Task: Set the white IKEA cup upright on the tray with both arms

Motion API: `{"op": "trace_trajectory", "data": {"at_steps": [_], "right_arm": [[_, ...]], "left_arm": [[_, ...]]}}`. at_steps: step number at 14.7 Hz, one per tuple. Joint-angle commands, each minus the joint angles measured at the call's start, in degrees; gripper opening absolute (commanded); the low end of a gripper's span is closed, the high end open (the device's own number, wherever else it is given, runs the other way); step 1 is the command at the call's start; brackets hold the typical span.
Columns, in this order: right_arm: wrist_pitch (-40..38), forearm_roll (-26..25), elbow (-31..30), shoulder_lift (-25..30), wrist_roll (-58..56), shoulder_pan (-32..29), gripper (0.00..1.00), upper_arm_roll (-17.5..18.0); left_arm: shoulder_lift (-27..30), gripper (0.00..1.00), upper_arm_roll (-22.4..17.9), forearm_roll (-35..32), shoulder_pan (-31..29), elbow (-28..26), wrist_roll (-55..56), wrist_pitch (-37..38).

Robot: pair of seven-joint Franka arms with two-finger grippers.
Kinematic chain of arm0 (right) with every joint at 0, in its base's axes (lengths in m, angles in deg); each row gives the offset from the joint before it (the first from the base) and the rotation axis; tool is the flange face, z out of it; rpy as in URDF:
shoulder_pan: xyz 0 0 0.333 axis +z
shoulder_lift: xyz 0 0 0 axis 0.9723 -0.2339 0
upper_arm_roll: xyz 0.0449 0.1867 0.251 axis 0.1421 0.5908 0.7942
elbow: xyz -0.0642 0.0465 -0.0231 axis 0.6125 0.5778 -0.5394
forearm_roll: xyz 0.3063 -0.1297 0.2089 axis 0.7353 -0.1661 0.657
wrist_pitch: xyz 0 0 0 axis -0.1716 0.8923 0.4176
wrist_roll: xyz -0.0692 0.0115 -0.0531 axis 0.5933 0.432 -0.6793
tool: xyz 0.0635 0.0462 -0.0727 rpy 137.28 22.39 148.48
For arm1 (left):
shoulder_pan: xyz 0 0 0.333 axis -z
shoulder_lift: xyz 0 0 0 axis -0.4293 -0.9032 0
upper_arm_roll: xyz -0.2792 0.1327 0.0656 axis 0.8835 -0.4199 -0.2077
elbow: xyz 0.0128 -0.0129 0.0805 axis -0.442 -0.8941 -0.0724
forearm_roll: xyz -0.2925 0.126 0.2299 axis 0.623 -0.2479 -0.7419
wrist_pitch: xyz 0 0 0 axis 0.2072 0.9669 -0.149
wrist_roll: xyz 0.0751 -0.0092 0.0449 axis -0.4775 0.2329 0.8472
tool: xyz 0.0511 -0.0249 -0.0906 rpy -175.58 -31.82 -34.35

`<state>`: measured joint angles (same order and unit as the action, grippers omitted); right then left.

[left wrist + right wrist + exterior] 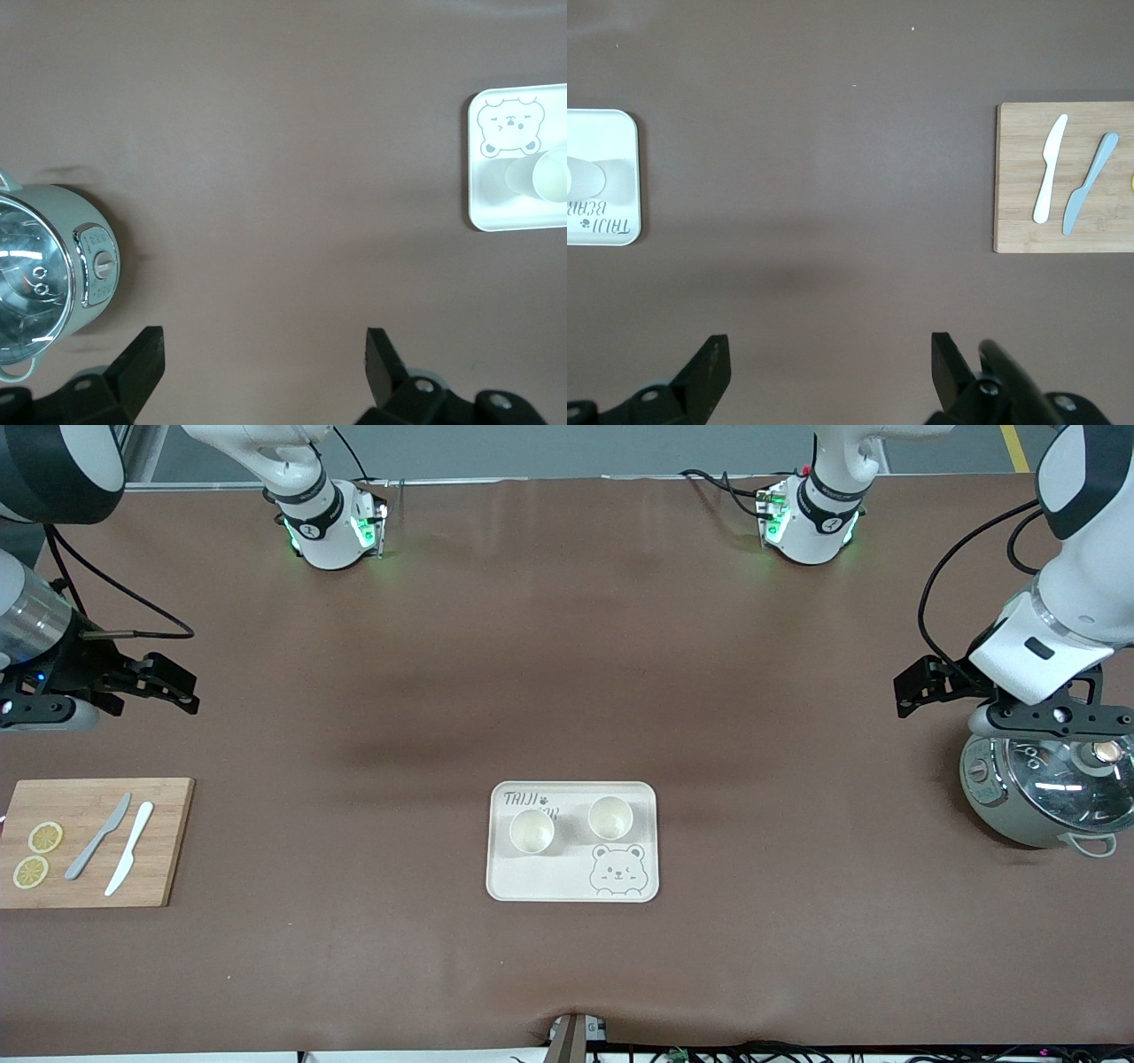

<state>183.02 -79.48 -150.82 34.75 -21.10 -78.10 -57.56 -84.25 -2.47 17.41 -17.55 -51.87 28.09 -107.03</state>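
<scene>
**Two cups upright on the tray, both arms drawn back to the table ends**

The cream-white tray lies on the brown tabletop, in the middle of its length and toward the front camera's side. Two white cups stand upright on it side by side, mouths up. One cup partly covers the grey lettering; the other cup stands just above the bear-face drawing. The two cups are near each other but apart.

The left gripper hangs over the tabletop at the left arm's end, beside a grey-green cooker with a glass lid. Its jaws stand wide apart and hold nothing, as the left wrist view shows.

The right gripper hangs over bare tabletop at the right arm's end, its jaws also apart and holding nothing. Nearer to the front camera than this gripper lies a wooden cutting board. On it rest a grey knife, a white knife just beside it, and two lemon slices toward the board's outer edge.
</scene>
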Motion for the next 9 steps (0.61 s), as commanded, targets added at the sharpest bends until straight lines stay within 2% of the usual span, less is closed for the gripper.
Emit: {"op": "trace_trajectory", "data": {"at_steps": [1, 9], "right_arm": [[0.11, -0.72, 0.07, -0.23, 0.48, 0.3, 1.0, -0.02], [-0.24, -0.72, 0.68, -0.93, -0.22, 0.04, 1.0, -0.02]], "left_arm": [[0.35, 1.0, 0.25, -1.1, -0.14, 0.46, -0.15, 0.45], [0.35, 1.0, 0.34, -1.19, 0.3, 0.28, 0.73, 0.45]]}}
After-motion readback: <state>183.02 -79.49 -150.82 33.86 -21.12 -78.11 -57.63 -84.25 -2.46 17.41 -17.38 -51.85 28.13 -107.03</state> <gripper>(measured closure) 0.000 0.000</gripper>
